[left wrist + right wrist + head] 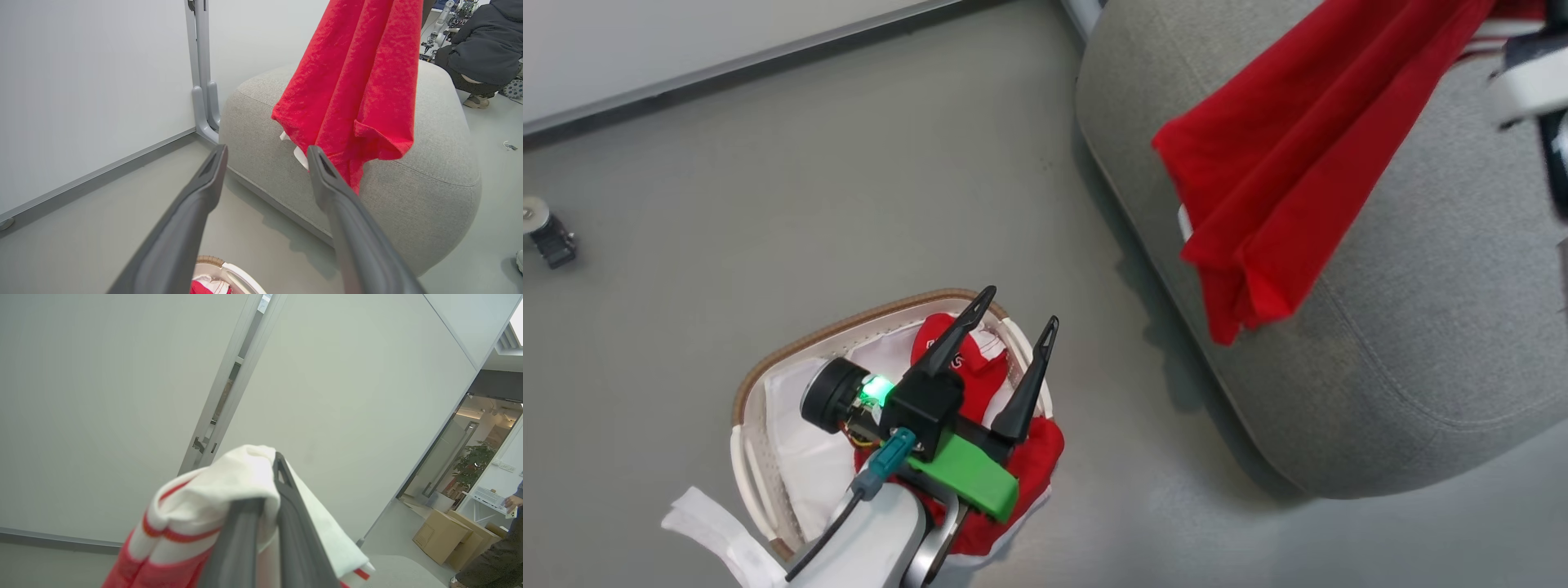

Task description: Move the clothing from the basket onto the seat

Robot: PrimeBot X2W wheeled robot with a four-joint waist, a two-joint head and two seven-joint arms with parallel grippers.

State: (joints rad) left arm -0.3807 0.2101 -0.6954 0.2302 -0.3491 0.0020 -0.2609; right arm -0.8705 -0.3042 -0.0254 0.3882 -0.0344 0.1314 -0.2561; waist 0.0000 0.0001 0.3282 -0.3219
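The red garment (984,376) lying in the basket (849,322) carries white letters across its front. A finger of the left gripper (1022,305) covers most of them. What shows beside it is too small and blurred to read as a word.

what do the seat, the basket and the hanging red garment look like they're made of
Seat: light-grey woven upholstery fabric, matte; flecked weave, stitched seam. Basket: likely white moulded plastic, perforated walls; brown rim looks woven, fibre unclear. Red garment: thin cloth, crinkled texture, hanging in soft folds.
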